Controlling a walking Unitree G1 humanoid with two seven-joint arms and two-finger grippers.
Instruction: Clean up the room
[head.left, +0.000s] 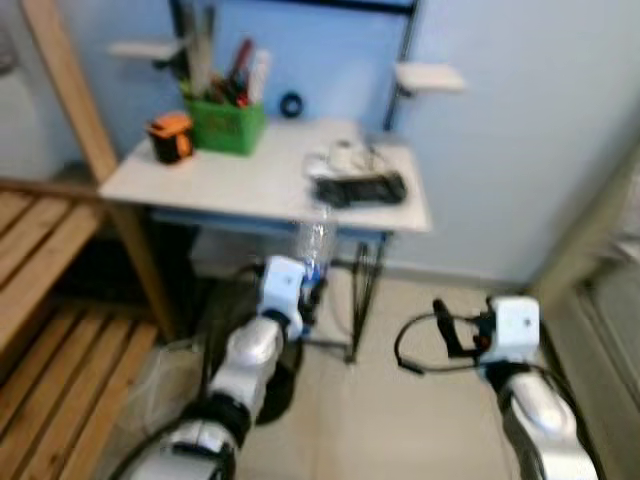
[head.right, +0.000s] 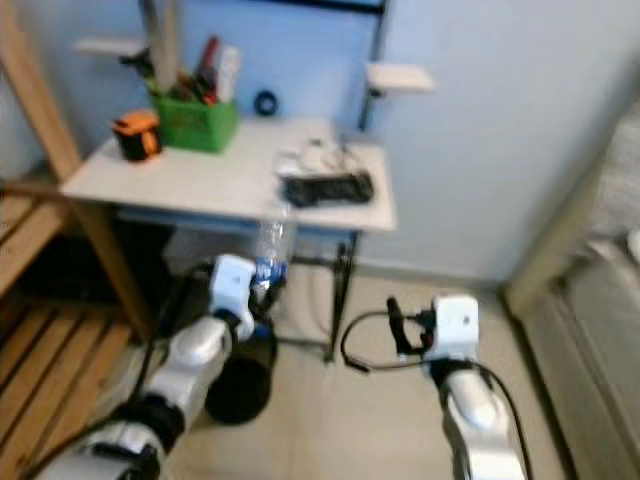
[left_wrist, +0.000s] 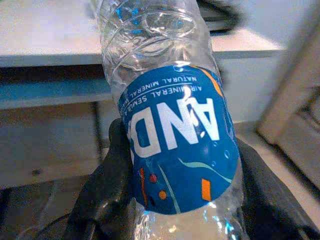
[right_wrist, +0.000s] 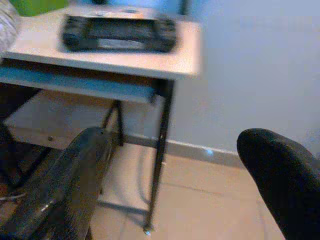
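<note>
My left gripper (head.left: 306, 272) is shut on a clear plastic water bottle (head.left: 314, 246) with a blue label, held upside down just in front of the white desk's (head.left: 240, 180) front edge. In the left wrist view the bottle (left_wrist: 170, 115) sits between the two black fingers (left_wrist: 107, 185). My right gripper (head.left: 445, 325) is open with nothing between its fingers (right_wrist: 65, 190), held above the tiled floor to the right of the desk.
On the desk stand a green pen holder (head.left: 226, 122), an orange tape measure (head.left: 170, 136), a black controller-like device (head.left: 360, 188) and white cables. A black bin (head.right: 238, 380) stands on the floor under the desk. Wooden slats (head.left: 40, 330) lie at the left.
</note>
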